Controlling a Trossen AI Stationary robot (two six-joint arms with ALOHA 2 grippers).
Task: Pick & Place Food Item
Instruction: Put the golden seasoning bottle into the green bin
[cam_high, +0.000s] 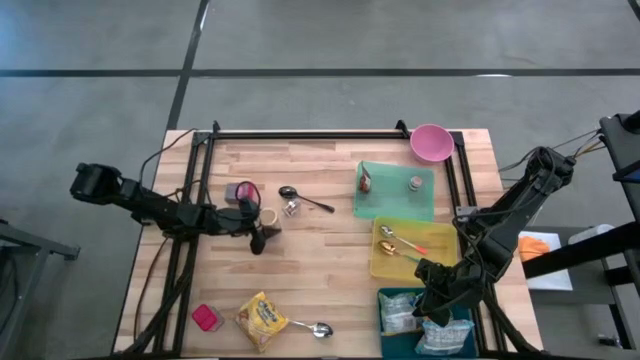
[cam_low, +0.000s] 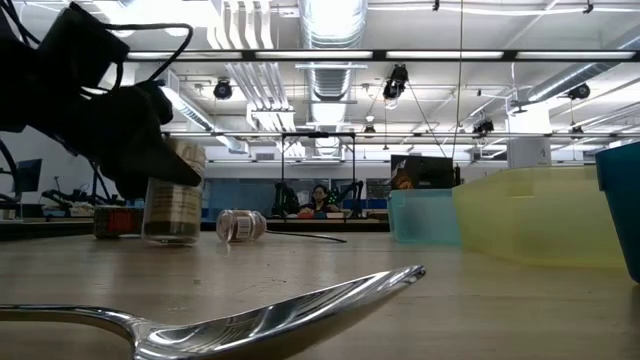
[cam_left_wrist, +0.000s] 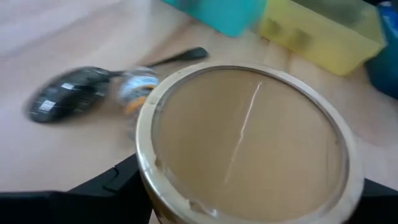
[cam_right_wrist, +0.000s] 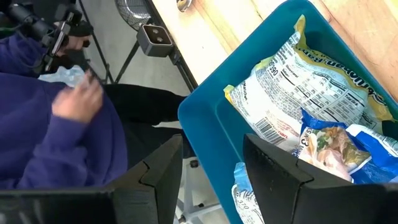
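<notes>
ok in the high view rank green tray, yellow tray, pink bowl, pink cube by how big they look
1. green tray
2. yellow tray, about as big, partly covered by the right arm
3. pink bowl
4. pink cube, clearly the smallest

Open wood: table (cam_high: 330, 270) centre, between black spoon (cam_high: 305, 200) and snack packet (cam_high: 262, 320). Obstructions: green tray (cam_high: 395, 205), yellow tray (cam_high: 412, 268) and blue bin (cam_high: 385, 300) along the right side; small tin (cam_high: 290, 208) beside black spoon; pink bowl (cam_high: 431, 142) at far corner.
</notes>
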